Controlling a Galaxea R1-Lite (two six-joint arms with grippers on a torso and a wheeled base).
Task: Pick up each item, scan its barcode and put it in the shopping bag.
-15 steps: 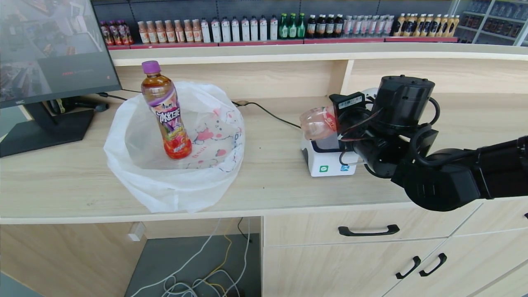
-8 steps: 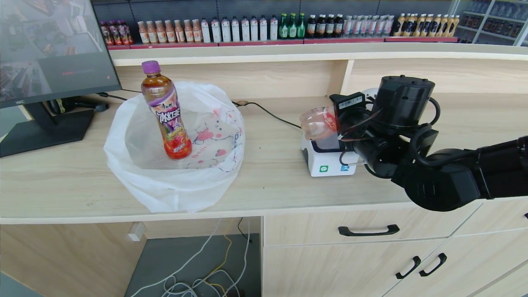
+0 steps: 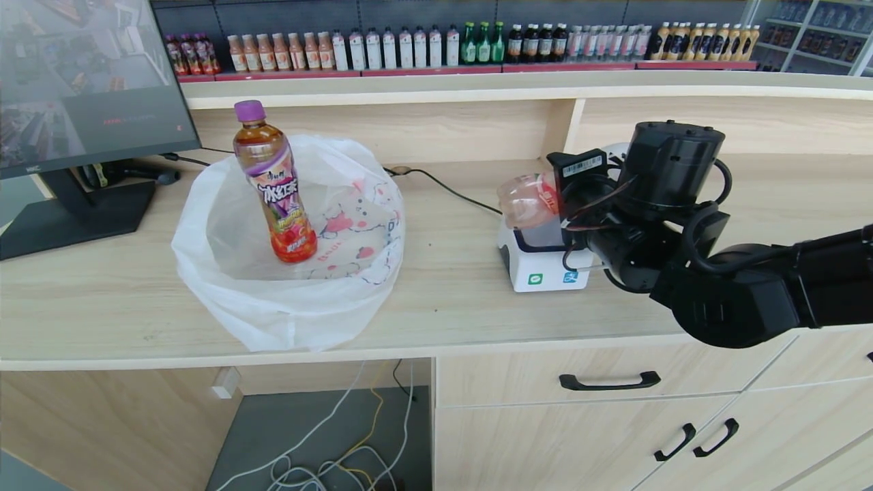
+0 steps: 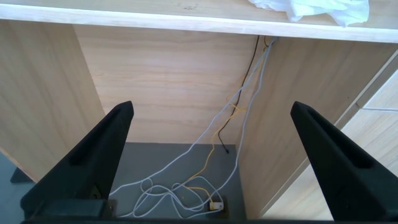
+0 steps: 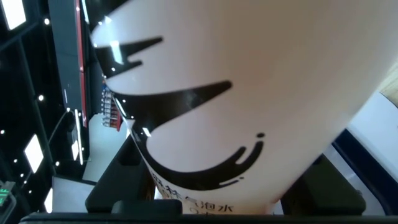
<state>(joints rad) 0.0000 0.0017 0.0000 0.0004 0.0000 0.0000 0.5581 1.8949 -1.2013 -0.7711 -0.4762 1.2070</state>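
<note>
Right gripper clamped on pink bottle, held on its side just above white scanner on counter. Left gripper spread wide, in front of counter edge, facing cables on floor. Tea bottle upright in bag, well left of scanner.

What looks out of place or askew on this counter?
Nothing is spilled or damaged. The purple-capped bottle stands upright inside the shopping bag, but the right hand holds a pink bottle on its side above the scanner.
</note>
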